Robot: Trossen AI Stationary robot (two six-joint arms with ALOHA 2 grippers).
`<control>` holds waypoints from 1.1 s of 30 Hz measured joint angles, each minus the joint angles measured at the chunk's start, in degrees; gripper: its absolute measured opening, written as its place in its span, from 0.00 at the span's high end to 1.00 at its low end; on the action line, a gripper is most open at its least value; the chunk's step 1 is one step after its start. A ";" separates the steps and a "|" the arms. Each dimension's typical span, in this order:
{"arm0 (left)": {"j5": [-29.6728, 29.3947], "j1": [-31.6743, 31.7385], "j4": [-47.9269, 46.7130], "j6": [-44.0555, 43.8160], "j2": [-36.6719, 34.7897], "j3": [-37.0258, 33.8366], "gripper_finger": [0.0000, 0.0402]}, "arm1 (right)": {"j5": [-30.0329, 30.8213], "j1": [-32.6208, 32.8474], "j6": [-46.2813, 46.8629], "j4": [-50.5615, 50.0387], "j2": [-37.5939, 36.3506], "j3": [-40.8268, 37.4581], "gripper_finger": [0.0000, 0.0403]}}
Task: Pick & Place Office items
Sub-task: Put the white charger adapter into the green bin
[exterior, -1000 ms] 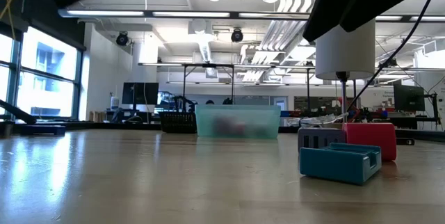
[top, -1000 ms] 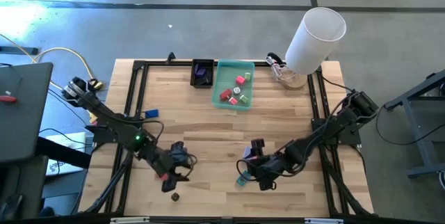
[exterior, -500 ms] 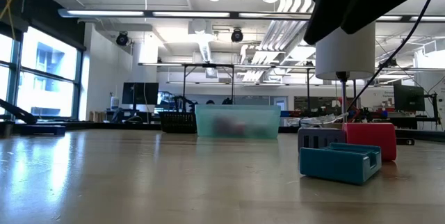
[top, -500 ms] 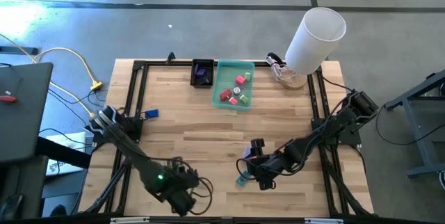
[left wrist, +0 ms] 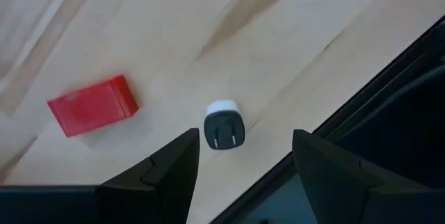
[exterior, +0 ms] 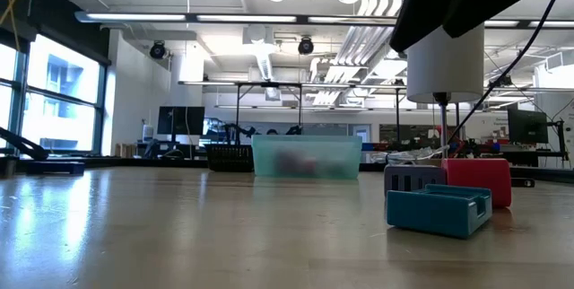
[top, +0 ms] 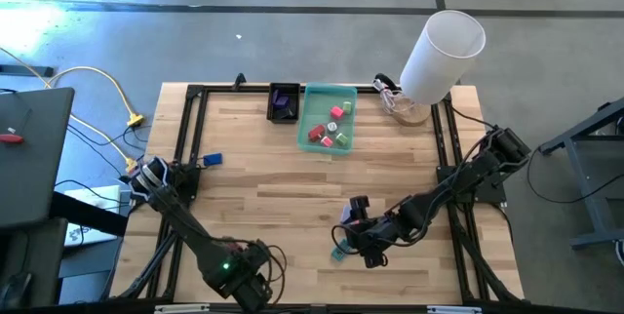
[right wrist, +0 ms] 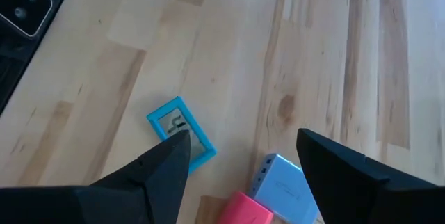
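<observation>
The table [top: 292, 182] is pale wood in plank stripes, edged by a black frame [top: 190, 138]. A translucent green tray [top: 328, 119] holds red, pink and white-and-green pieces, beside a small black tray [top: 284, 102] with purple contents and a white cylinder [top: 442, 56]. Loose pieces: a red block [left wrist: 92, 105], a black-and-white plug [left wrist: 224, 125], a teal frame [right wrist: 181, 133], a pale blue block [right wrist: 287, 186], a pink block [right wrist: 238, 210].

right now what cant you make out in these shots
- Green tray contents, low view: blurred behind its frosted wall; only reddish smudges show.
- Small black tray contents, high view: a purple thing, too small to identify.
- Left gripper, high view: at the table's near edge, hidden under its own arm.
- Pink block, right wrist view: cut off by the picture's edge.
</observation>
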 joint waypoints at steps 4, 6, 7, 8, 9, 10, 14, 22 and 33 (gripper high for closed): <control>-0.17 -0.56 -0.02 -1.56 0.00 -0.10 0.45 | -0.76 -0.65 -0.18 -0.02 0.00 0.00 0.38; -2.93 -0.63 -0.82 -3.66 0.00 -0.35 0.45 | -0.85 -0.91 -0.16 0.05 0.00 0.00 0.38; -3.75 -0.62 -1.25 -4.92 -0.01 -0.67 0.45 | -0.95 -1.00 -0.11 0.19 0.00 0.00 0.38; -3.90 -0.52 -1.61 -6.20 -0.02 -1.17 0.45 | -1.14 -1.02 0.00 0.42 0.00 0.00 0.38; -3.39 -0.26 -1.83 -7.10 -0.02 -1.62 0.45 | -1.49 -1.02 0.17 0.52 0.00 0.00 0.38; -2.37 0.02 -1.71 -7.28 0.00 -1.97 0.45 | -1.82 -1.00 0.27 0.50 0.00 0.00 0.38; 0.07 0.51 1.33 -8.67 -0.02 -3.21 0.45 | -2.22 -0.95 0.54 0.60 0.00 0.00 0.38; 3.88 -0.04 6.44 -9.22 -0.02 -6.46 0.45 | -4.05 -0.82 2.06 0.48 0.00 0.00 0.38; 5.36 0.01 11.16 -6.21 -0.02 -10.21 0.45 | -5.13 -0.82 2.31 0.48 0.00 0.00 0.38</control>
